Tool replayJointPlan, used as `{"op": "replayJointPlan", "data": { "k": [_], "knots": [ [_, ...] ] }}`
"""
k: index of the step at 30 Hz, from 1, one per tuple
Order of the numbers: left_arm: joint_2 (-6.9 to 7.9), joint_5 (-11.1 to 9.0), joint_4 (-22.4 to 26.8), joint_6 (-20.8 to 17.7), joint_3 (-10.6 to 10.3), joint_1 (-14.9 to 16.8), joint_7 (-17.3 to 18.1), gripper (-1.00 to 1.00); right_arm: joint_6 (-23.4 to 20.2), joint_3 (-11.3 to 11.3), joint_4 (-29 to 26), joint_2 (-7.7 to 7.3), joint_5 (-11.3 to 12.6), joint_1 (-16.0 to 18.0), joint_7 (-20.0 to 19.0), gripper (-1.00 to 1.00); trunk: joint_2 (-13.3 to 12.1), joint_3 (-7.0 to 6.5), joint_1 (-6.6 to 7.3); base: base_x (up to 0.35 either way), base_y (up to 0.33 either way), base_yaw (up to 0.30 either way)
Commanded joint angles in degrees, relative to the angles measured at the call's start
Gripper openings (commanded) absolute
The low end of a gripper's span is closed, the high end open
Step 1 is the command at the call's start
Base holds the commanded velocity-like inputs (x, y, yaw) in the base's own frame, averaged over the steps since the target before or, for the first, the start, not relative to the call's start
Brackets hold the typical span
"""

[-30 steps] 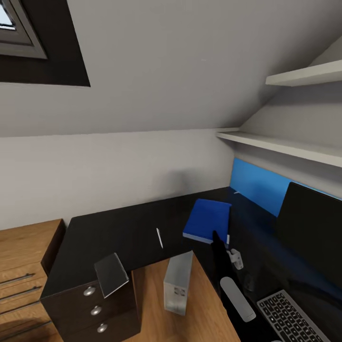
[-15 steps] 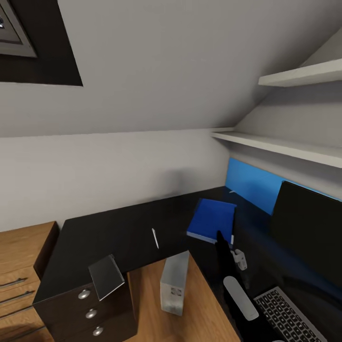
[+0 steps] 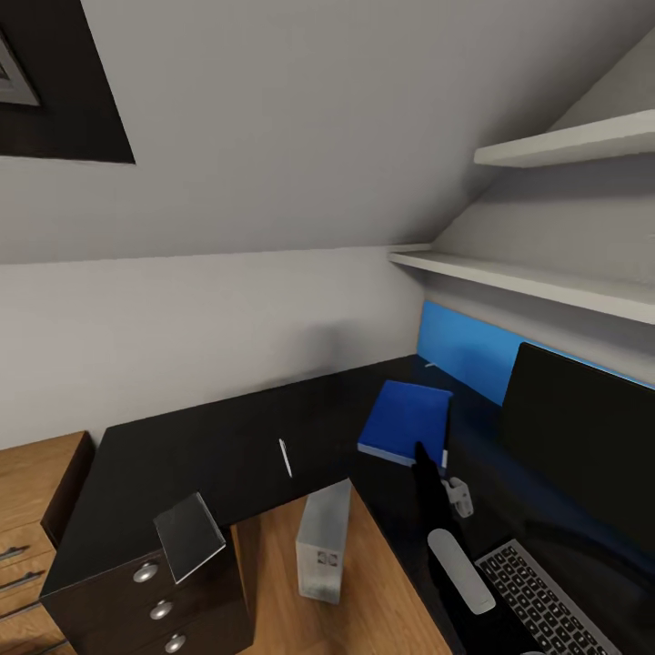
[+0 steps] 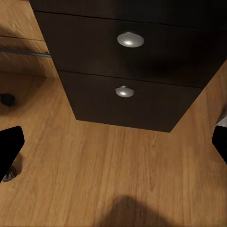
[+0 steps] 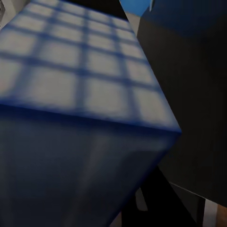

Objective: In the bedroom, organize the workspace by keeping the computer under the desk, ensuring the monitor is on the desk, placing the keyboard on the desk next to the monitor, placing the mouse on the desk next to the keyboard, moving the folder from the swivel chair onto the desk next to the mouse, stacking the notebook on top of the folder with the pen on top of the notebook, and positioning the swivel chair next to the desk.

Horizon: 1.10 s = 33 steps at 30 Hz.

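Note:
The blue folder (image 3: 405, 420) hovers low over the black desk (image 3: 227, 437), near its blue back panel. My right arm reaches up to the folder's near edge, and the right gripper (image 3: 424, 452) is shut on it, with its fingers hidden. In the right wrist view the folder (image 5: 85, 94) looms very close. The white pen (image 3: 285, 457) lies on the desk. Over the drawer unit's corner the grey notebook (image 3: 188, 537) rests tilted. The computer (image 3: 323, 541) stands on the floor in the desk's nook. At the right are the monitor (image 3: 582, 437) and keyboard (image 3: 537, 600). My left gripper (image 4: 113, 146) is open above the floor.
The black drawer unit (image 4: 127, 61) stands on the wooden floor (image 4: 94, 179) just ahead of my left gripper. A light wooden chest (image 3: 27, 491) adjoins the desk at the left. Two white shelves (image 3: 546, 282) hang above the monitor under the sloped ceiling.
The view has swung to the right. The folder kept its place by my right arm, so it moved right over the desk, away from the pen and toward the monitor.

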<state>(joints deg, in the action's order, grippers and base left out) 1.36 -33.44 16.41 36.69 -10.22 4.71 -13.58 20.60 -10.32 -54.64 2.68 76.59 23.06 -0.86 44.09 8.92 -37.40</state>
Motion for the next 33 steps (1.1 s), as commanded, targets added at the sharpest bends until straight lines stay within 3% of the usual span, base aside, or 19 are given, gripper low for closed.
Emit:
{"op": "replayJointPlan", "data": {
  "k": [1, 19, 24, 33],
  "knots": [
    [0.04, -0.1, 0.0, 0.1, -0.5, 0.0, -0.5, 1.00, 0.3, -0.2, 0.0, -0.05, 0.5, 0.1, -0.1, -1.00, 0.1, 0.09, -0.01, 0.000, 0.000, -0.004],
    [-0.07, 0.0, 0.0, 0.1, -0.8, 0.0, -0.5, 1.00, 0.5, -0.1, -0.1, 0.22, 0.7, 0.1, -0.1, -1.00, 0.1, 0.09, -0.01, 0.000, 0.000, 0.000],
    [-0.79, 0.0, 0.0, 0.1, -0.9, 0.0, -0.5, 1.00, 0.5, -0.1, -0.1, 0.18, 0.7, 0.1, -0.1, -1.00, 0.1, 0.09, -0.01, 0.000, 0.000, 0.000],
    [-0.91, 0.1, 0.0, 0.1, -0.9, 0.0, -0.7, 1.00, 0.5, 0.3, 0.1, -0.08, 0.6, 0.1, -0.1, -1.00, 3.7, 1.71, -1.99, 0.000, 0.000, 0.000]
  ]
}}
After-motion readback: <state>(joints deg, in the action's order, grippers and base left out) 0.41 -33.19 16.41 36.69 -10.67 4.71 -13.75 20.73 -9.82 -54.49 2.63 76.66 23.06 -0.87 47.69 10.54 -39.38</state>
